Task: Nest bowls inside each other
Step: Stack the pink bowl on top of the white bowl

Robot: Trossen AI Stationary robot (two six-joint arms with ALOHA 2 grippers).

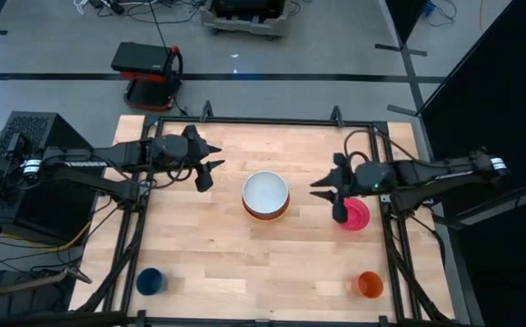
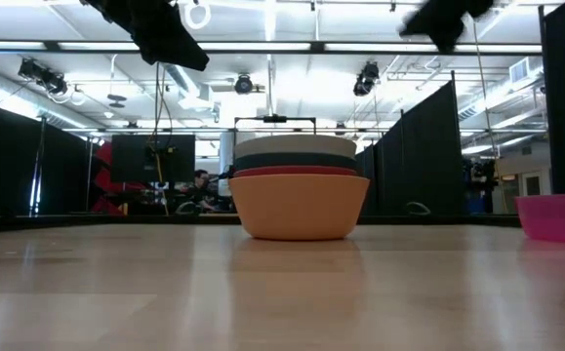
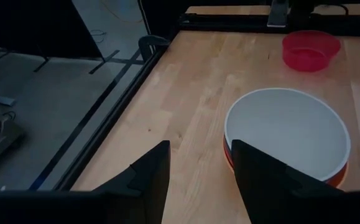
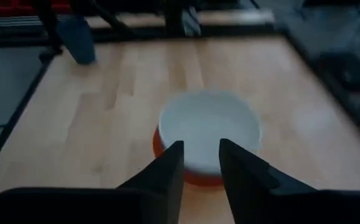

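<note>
Floor: you see grey concrete [image 1: 54, 54] around the table, crossed by dark tape lines.
Table: your work surface is pale wood planks [image 1: 244, 254] inside a black metal frame [image 1: 272, 120].
Partitions: black curtain panels [image 2: 423, 161] stand behind the table, another at your right [image 1: 490, 73].
Ceiling: long fluorescent strips [image 2: 262, 44] and hanging spotlights [image 2: 368, 76].
Equipment: a red-and-black cart [image 1: 147, 73] sits beyond the table; cables [image 1: 153, 9] trail across the floor.

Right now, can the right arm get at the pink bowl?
Probably yes. The pink bowl sits alone on the table, apart from the bowl stack, and the right gripper hangs above its edge, empty, jaws a little apart. Nothing lies between them.
</note>
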